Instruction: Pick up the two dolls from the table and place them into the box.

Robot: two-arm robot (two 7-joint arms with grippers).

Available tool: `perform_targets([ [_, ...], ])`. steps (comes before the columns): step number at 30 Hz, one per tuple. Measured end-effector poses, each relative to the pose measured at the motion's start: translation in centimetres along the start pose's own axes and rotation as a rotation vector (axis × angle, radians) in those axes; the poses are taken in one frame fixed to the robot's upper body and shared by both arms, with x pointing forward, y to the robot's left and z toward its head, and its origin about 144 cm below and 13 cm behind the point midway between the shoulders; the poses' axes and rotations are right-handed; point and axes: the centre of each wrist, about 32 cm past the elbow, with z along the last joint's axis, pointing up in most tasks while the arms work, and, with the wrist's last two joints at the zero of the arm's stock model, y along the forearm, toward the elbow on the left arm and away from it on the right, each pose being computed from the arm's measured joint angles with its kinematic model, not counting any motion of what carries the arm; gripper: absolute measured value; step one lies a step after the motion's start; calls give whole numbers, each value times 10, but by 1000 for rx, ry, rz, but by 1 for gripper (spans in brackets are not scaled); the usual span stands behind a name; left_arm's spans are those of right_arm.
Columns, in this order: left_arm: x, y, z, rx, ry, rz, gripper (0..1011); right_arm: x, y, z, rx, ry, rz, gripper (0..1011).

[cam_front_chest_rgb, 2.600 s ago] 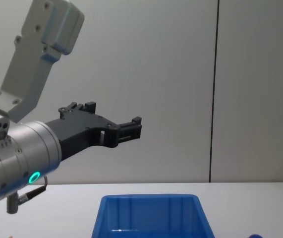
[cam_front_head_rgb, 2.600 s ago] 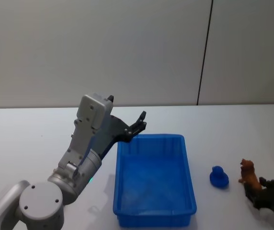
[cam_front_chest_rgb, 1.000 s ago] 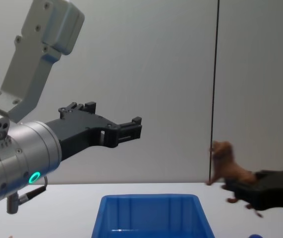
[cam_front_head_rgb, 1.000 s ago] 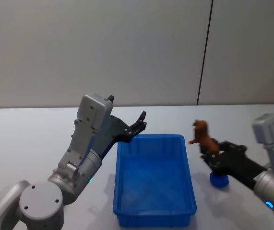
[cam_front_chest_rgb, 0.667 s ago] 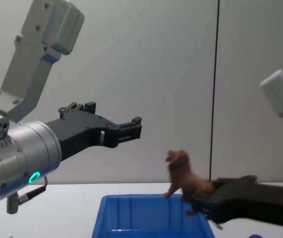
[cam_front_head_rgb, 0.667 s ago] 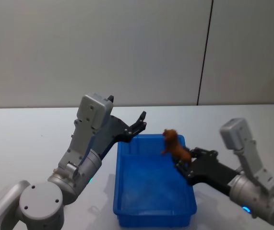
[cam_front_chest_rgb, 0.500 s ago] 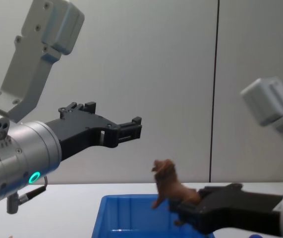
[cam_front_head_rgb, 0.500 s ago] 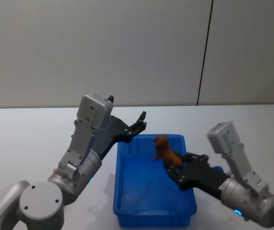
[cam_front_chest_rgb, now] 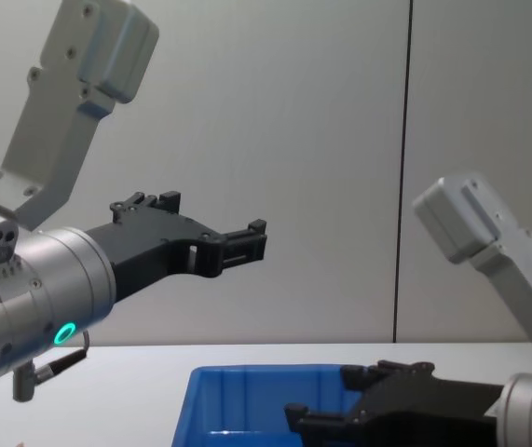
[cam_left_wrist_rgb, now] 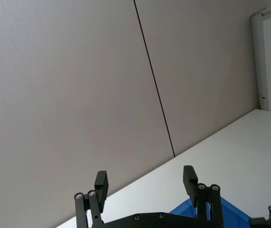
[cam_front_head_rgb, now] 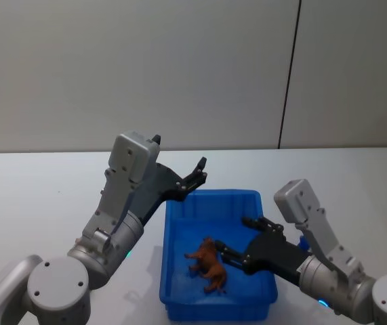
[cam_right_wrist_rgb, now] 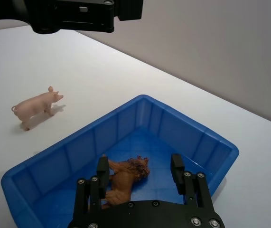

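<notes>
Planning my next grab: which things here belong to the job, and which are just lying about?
Job: brown doll lying in the blue box; right gripper, open above the brown doll.
Lying about: pink doll standing on the table; blue toy on the table. Left gripper parked, raised.

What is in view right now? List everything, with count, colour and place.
table: one, white, under everything.
box: one, bright blue, on the table in front of the robot.
brown doll: one, reddish-brown, lying on the box floor.
pink doll: one, pale pink, standing on the table outside the box.
blue toy: one, blue, on the table to the right of the box.
wall: one, grey with a dark vertical seam, behind the table.
left gripper: one, black, fingers open, raised over the box's far left corner.
right gripper: one, black, fingers open, low over the box just above the brown doll.
</notes>
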Motion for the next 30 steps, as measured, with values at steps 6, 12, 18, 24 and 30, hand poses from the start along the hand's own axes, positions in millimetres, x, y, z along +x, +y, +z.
perform_targets([
  [6, 0, 0, 0, 0, 0, 0, 1001, 3, -2, -1, 11, 2, -33, 899],
  [12, 0, 0, 0, 0, 0, 0, 1001, 12, -11, -3, 26, 28, -92, 1001],
  [18, 0, 0, 0, 0, 0, 0, 1001, 22, -25, -10, 28, 58, -154, 1001],
  [24, 0, 0, 0, 0, 0, 0, 1001, 30, -35, -17, 10, 72, -202, 1001],
  [30, 0, 0, 0, 0, 0, 0, 1001, 38, -40, -28, -36, 90, -239, 1001],
])
